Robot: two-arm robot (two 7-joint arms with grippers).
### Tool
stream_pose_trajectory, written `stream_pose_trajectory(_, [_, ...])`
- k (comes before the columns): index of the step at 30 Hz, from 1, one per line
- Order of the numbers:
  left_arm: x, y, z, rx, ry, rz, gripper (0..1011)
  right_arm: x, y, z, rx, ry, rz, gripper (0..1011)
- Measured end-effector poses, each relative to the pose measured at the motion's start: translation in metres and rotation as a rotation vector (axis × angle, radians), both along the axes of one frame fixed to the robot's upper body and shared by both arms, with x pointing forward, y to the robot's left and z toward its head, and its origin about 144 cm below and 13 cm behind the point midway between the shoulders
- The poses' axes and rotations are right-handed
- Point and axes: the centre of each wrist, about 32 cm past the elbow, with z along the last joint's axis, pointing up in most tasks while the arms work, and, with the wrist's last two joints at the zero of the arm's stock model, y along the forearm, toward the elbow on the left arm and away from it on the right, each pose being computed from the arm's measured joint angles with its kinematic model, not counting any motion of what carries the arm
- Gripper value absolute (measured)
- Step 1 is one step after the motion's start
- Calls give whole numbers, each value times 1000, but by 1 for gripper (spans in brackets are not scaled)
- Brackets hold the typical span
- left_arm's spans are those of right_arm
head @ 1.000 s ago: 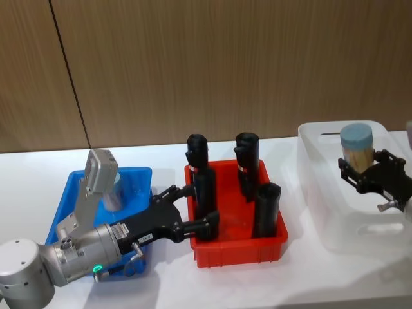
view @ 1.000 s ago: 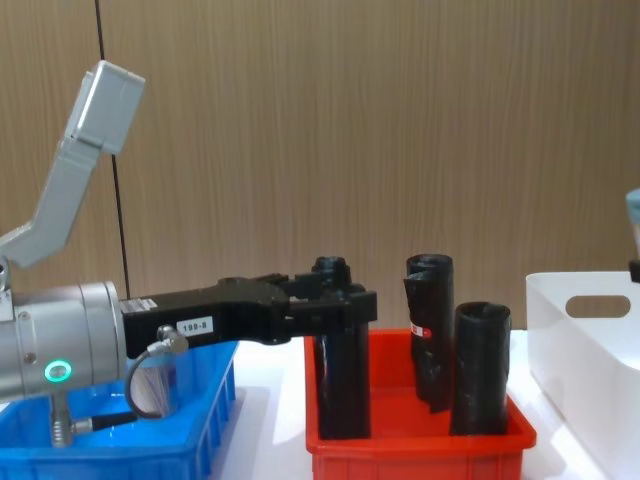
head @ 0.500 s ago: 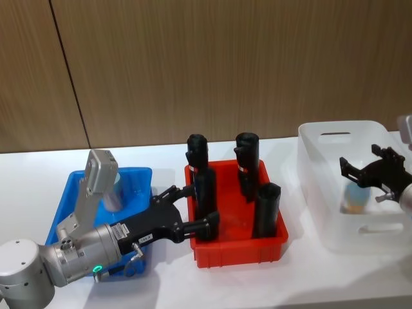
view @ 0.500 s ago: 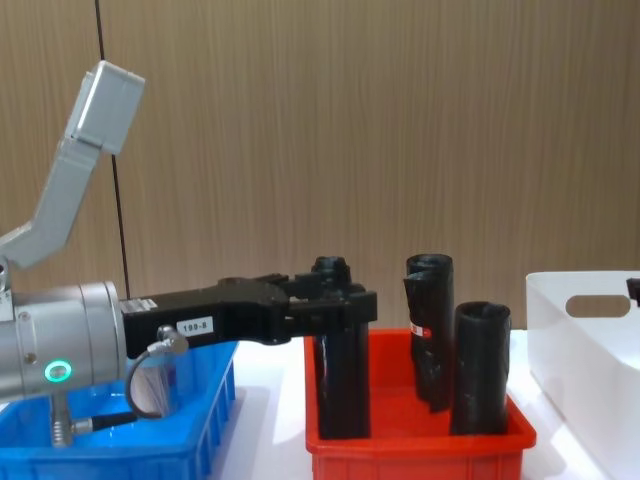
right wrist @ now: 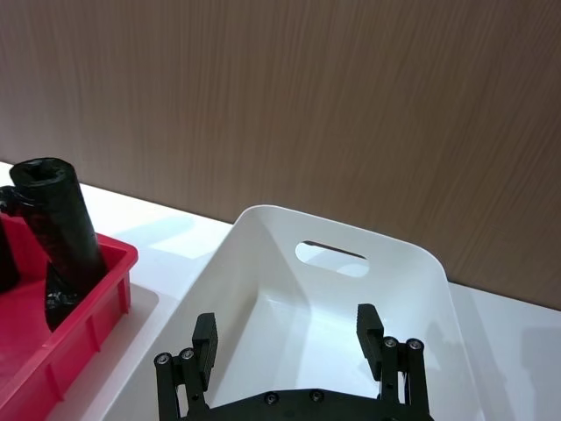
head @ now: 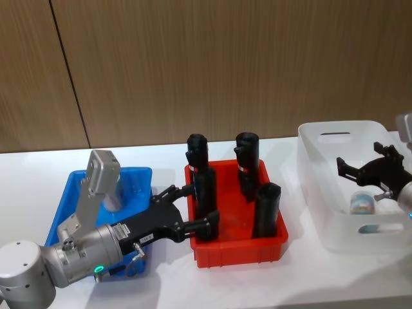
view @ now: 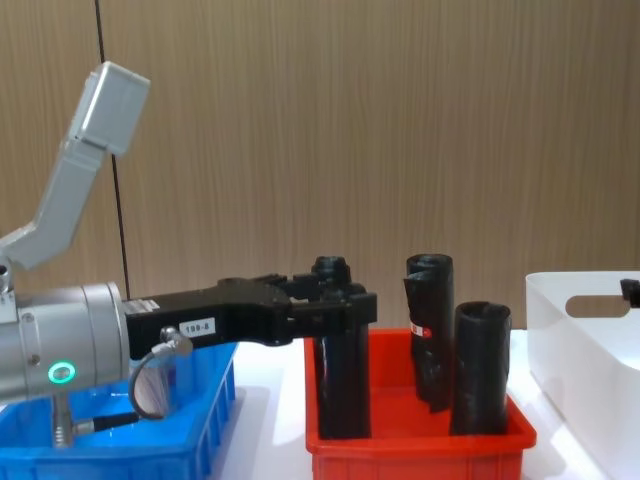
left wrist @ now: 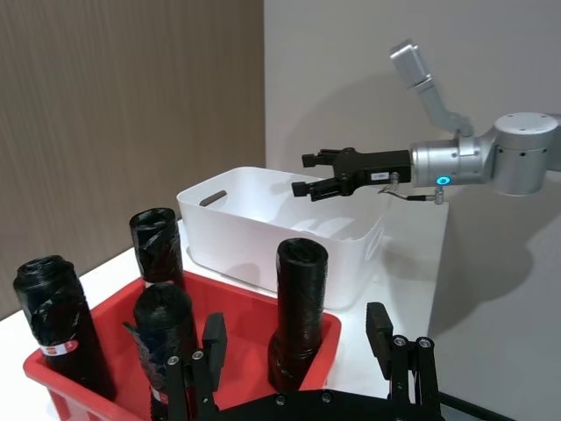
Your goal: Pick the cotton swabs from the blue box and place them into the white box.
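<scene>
One cotton swab tub [head: 362, 204] lies on the floor of the white box [head: 320, 193], near its front wall. My right gripper [head: 358, 158] hangs open above it with nothing between its fingers; its wrist view looks down past the open fingers [right wrist: 206, 338] into the white box [right wrist: 351, 298]. Another cotton swab tub [head: 116, 198] stands in the blue box [head: 67, 196], partly hidden by my left arm. My left gripper [head: 199, 206] is open and reaches sideways from over the blue box [view: 205, 440] to the red bin's left edge, beside a black roll.
A red bin [head: 270, 243] with several upright black rolls [head: 265, 209] stands between the two boxes. A wooden wall runs along the back. Bare white table lies in front of the bins.
My right gripper opened and let go of the cotton swab tub, which dropped into the white box and now lies at its bottom. The left arm has barely moved.
</scene>
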Motion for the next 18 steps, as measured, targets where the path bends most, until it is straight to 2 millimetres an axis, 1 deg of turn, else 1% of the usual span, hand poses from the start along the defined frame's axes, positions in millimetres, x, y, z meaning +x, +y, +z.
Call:
stream_pose_trajectory(8, [-8, -8, 2, 32, -21, 72, 1004, -13, 12, -4, 16, -18, 15, 1001])
stream_pose_trajectory(18, [-19, -18, 4, 67, -51, 164, 1004, -40, 34, -9, 56, -51, 46, 1001])
